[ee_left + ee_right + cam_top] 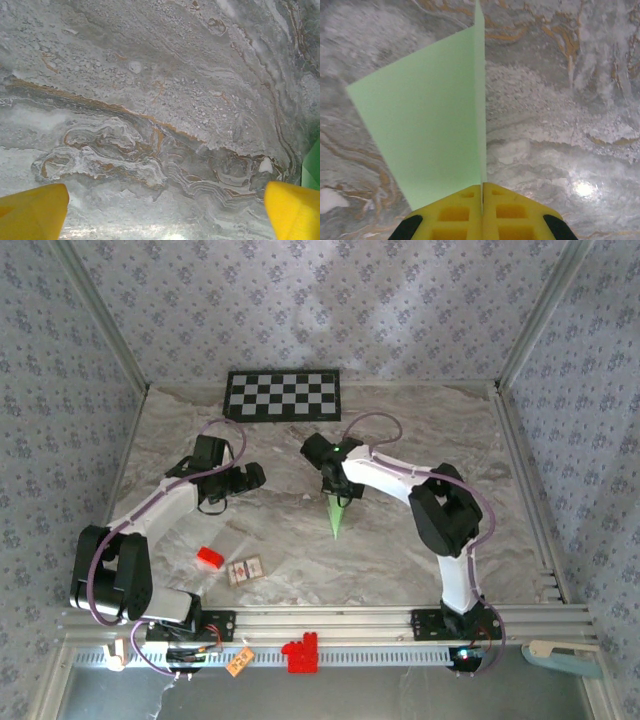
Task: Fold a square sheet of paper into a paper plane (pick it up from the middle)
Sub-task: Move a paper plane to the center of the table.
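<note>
Pinching the paper plane (pixel 435 125) along its crease, presumably holding the folds: right gripper (pixel 482 187), just nearside of the checkerboard panel (pixel 282 395); left gripper (pixel 162 210) spread.

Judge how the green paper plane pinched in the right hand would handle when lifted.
Probably very light: the paper plane is a thin folded sheet. It stands flat, unsagging, from the shut right hand, so its creases likely stiffen it. A sideways push would likely bend it.

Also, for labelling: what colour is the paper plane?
Paper plane: pale green, clearest from right wrist.
</note>
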Controlling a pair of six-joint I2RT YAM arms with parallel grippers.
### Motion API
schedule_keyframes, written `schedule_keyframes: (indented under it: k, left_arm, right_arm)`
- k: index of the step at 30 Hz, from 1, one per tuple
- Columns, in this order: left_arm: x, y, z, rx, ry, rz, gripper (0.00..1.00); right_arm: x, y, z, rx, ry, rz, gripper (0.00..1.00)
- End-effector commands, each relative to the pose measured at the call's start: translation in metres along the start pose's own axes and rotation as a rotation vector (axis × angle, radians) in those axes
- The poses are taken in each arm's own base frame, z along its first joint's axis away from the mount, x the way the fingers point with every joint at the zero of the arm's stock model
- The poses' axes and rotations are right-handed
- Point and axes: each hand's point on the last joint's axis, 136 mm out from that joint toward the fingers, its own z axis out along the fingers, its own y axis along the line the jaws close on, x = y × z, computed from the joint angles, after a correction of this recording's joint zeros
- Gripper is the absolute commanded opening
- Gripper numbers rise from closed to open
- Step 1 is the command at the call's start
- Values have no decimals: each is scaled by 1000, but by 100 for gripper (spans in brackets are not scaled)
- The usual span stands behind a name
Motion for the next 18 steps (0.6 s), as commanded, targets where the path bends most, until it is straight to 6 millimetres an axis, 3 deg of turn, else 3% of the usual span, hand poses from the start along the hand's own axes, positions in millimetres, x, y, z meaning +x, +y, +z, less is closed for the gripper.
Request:
schedule_keyframes:
  k: [1, 6, 10, 13, 18]
  left_arm:
    - [-6, -2, -2, 36, -6, -43, 100]
    - [-9, 9, 3, 71, -23, -132, 100]
    - [-11, 12, 11, 148, -15, -225, 100]
    - [-9, 8, 16, 196, 2, -260, 100]
    - [-6, 0, 20, 255, 23, -296, 99]
  right_arm:
    - [-14, 19, -18, -132, -33, -76, 1]
    - [-25, 75, -41, -454, -47, -211, 1]
    - [-16, 108, -52, -651, -38, -321, 1]
    - [-8, 120, -51, -763, -9, -321, 2]
    - [1, 116, -33, -826, 37, -276, 4]
